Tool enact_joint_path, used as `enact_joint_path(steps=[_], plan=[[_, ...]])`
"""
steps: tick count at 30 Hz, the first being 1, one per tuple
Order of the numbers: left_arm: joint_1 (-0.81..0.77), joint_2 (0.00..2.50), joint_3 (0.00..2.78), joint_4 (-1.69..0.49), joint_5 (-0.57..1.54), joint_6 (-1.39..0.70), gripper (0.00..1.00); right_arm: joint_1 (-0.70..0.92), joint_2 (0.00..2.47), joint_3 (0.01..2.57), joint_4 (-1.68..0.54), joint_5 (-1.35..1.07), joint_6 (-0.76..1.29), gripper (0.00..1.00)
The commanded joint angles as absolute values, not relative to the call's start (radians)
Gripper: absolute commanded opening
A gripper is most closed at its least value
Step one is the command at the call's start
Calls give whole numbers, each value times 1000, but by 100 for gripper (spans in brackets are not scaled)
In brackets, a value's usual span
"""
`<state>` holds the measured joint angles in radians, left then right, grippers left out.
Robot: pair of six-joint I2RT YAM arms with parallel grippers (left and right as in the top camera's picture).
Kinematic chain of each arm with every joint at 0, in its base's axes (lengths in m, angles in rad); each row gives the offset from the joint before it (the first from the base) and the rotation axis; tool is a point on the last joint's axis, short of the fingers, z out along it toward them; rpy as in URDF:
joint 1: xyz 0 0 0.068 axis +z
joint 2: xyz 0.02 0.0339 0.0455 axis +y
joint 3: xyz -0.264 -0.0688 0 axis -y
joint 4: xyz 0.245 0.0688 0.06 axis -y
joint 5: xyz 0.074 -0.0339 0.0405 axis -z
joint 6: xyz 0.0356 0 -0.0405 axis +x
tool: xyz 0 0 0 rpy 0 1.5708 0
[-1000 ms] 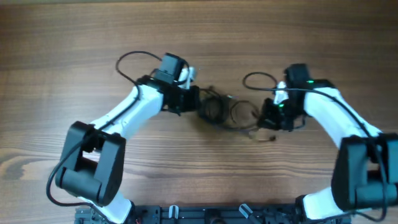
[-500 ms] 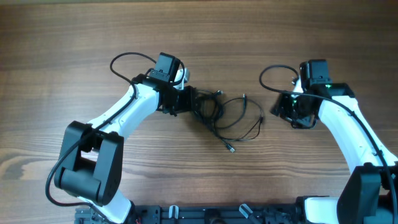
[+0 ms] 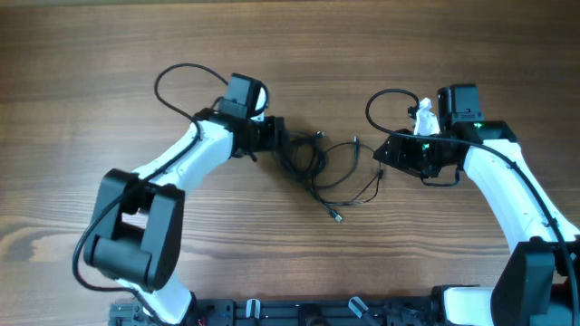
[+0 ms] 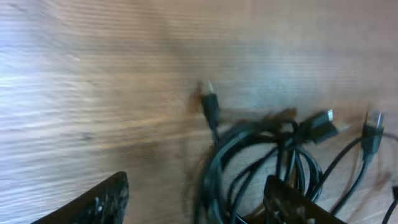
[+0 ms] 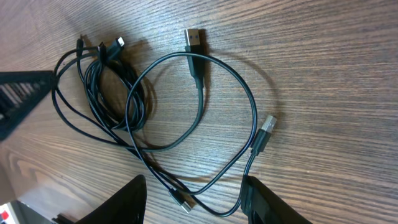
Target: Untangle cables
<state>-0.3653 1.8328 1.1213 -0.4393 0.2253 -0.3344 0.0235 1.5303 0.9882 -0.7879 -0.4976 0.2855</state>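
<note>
**Table** (image 3: pixel 91 54): wood-grain top, bearing everything listed below.

**Cables** (image 3: pixel 313 161): thin black cords at mid-table, between the two arms.
- The left part is a tight bunch of overlapping coils with several dark plug ends sticking out of it.
- The right part is one wide loose loop lying flat. A broad silvery plug (image 5: pixel 194 38) sits at its far side.
- A strand trails toward the near edge and ends in a small plug (image 3: pixel 337 217).
- Bunch and loop cross each other and are not separated.

**Left gripper** (image 4: pixel 196 186): low over the table at the bunch's left side. Its fingers are spread wide and grip nothing. The coils of the bunch lie in and beside the gap. The wrist view is blurred, so I cannot tell whether they touch.

**Right gripper** (image 5: pixel 194 183): just beside the loop's right edge. Its fingers are parted and it holds nothing. A strand of the loop lies on the table beneath the gap.

**Left arm's wire** (image 3: pixel 158 87) and **right arm's wire** (image 3: pixel 368 110): thicker black loops fixed to the wrists, arching clear of the cords.
</note>
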Motion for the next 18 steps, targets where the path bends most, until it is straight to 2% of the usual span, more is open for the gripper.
enact_joint_path(steps=[1, 3, 5, 6, 7, 8, 9, 10, 13, 18], plan=[[-443, 1880, 1126, -434, 212, -318, 70, 29, 1517, 994, -794, -518, 273, 51], [-484, 1913, 1126, -434, 211, -318, 71, 29, 1517, 994, -797, -518, 273, 51], [-508, 1928, 1126, -434, 211, -318, 63, 29, 1517, 994, -801, -518, 272, 51], [-513, 1929, 1126, -434, 211, -318, 53, 29, 1517, 994, -801, -518, 273, 51], [-514, 1929, 1126, -434, 211, -318, 38, 29, 1517, 994, -801, -518, 272, 51], [-514, 1929, 1126, -434, 211, -318, 29, 29, 1517, 994, -802, -518, 271, 51], [-514, 1929, 1126, -434, 212, -318, 11, 29, 1517, 994, -803, -519, 272, 51], [-512, 1922, 1126, -433, 212, -318, 4, 29, 1517, 994, -805, -519, 264, 51], [-512, 1855, 1135, -434, 254, -318, 4, 29, 1517, 994, -803, -529, 255, 52], [-513, 1665, 1153, -426, 437, -319, 4, 100, 1517, 994, -702, -740, 183, 52]])
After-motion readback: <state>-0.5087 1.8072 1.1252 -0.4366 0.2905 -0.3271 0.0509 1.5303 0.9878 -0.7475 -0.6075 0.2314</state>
